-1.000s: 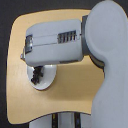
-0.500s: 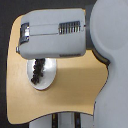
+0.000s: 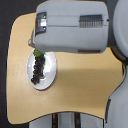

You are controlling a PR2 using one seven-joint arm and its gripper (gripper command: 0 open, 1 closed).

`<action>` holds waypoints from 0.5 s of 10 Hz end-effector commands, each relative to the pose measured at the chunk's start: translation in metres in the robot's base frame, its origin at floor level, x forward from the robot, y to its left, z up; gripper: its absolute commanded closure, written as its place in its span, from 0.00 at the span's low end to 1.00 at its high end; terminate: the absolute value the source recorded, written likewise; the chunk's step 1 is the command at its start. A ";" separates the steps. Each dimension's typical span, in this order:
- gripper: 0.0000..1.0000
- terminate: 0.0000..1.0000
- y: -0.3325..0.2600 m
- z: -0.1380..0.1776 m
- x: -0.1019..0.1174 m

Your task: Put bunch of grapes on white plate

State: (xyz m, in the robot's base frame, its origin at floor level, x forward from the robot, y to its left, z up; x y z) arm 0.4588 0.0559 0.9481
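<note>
The bunch of grapes (image 3: 38, 67) lies lengthwise on the white plate (image 3: 50, 76), its green leaf end (image 3: 37, 52) pointing toward the arm. Nothing grips the grapes. The plate sits on the exterior view's left part of the tan table (image 3: 85, 87). My big grey forearm (image 3: 72, 27) fills the top of the view and covers the plate's upper rim. The gripper (image 3: 35, 43) shows only as a grey stub at the forearm's left end, just above the plate. Its fingers are hidden, so whether they are open cannot be seen.
The robot's pale grey body (image 3: 120, 35) stands along the exterior view's right edge and its base (image 3: 65, 122) shows at the bottom. Dark floor surrounds the table's rounded left edge (image 3: 9, 60).
The arm has risen toward the camera and now looks larger. The dark grapes seen on the plate one second ago still show. The grapes stay on the plate.
</note>
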 end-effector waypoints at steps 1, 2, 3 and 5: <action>0.00 0.00 -0.140 0.025 0.011; 0.00 0.00 -0.164 0.030 0.015; 0.00 0.00 -0.189 0.035 0.019; 0.00 0.00 -0.230 0.048 0.027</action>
State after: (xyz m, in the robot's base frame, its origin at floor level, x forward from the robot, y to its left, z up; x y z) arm 0.4710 -0.0758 0.9717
